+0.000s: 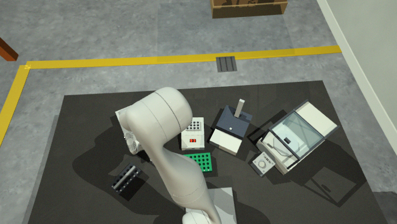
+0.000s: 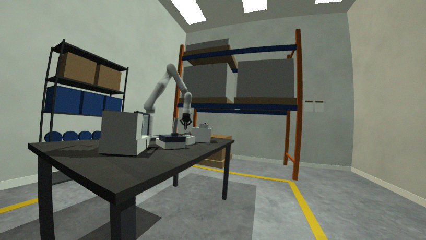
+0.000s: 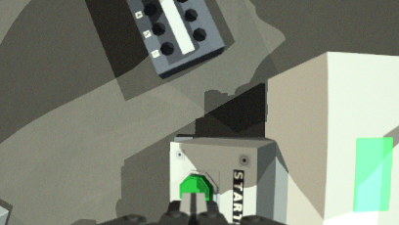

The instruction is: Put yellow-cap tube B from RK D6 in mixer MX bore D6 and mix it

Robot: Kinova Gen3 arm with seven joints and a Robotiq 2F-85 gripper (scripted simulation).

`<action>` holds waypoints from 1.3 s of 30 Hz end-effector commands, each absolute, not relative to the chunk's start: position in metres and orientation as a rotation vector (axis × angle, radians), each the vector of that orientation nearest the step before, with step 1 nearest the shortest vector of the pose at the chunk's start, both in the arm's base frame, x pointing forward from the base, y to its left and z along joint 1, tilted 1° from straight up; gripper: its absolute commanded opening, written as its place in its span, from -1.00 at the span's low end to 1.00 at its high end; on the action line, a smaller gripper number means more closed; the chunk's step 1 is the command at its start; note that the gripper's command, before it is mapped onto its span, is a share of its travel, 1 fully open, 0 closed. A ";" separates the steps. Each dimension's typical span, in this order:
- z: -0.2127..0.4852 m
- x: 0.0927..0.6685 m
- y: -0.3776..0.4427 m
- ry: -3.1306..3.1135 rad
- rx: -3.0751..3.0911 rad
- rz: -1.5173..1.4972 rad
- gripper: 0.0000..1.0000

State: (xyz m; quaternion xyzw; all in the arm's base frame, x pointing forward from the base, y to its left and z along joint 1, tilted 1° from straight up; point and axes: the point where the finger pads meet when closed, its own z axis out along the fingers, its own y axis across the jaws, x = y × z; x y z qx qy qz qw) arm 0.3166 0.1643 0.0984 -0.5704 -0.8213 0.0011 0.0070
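While the arm leans over the bench, its pincer (image 3: 197,202) is fully closed, holding nothing, fingertips over the green start key (image 3: 196,186) on the mixer's (image 3: 222,166) sloping front; contact is unclear. The yellow-capped tube is hidden from view.

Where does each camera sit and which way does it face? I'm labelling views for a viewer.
Top: high over the bench, looking down; the arm hides the mixer.
Exterior: at standing height past the bench's far end, facing the arm and wall racks.
Wrist: on the gripper, shut and empty, looking down at the START key and magnet block.
Shared: top and wrist both show the magnet block; top and exterior both show the arm.
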 end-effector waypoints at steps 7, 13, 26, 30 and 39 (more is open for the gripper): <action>0.108 0.317 0.164 -2.569 -1.784 0.001 -0.80; 0.116 0.317 0.164 -2.569 -1.784 0.001 -0.80; 0.130 0.317 0.164 -2.569 -1.784 0.001 -0.80; 0.136 0.317 0.164 -2.569 -1.784 0.001 -0.80; 0.146 0.318 0.164 -2.569 -1.784 0.001 -0.80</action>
